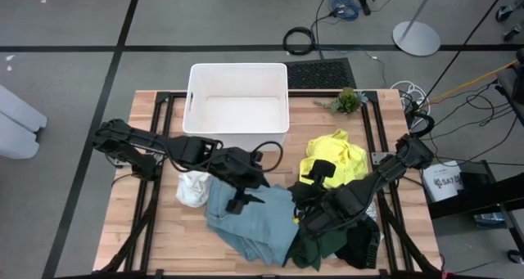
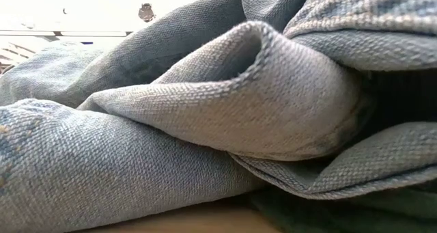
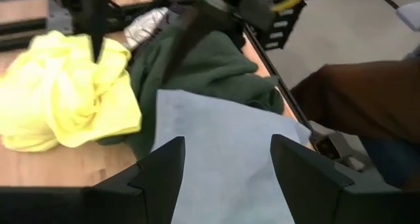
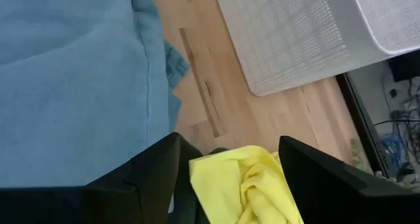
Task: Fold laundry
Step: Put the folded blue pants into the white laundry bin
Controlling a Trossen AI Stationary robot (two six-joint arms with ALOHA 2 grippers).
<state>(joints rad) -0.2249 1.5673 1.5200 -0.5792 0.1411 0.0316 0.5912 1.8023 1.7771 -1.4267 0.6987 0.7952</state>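
Observation:
A light blue cloth lies crumpled on the table's near middle and fills the low view. A bright yellow cloth lies bunched to its right. A dark green cloth and a black cloth lie at the near right. A small white cloth lies to the left of the blue one. My left gripper is open over the blue cloth. My right gripper is open between the blue cloth and the yellow cloth.
A rigid white tub stands at the table's far middle, with bare wood between it and the cloths. A small green plant sits at the far right. A brown sleeve shows beyond the table's near edge.

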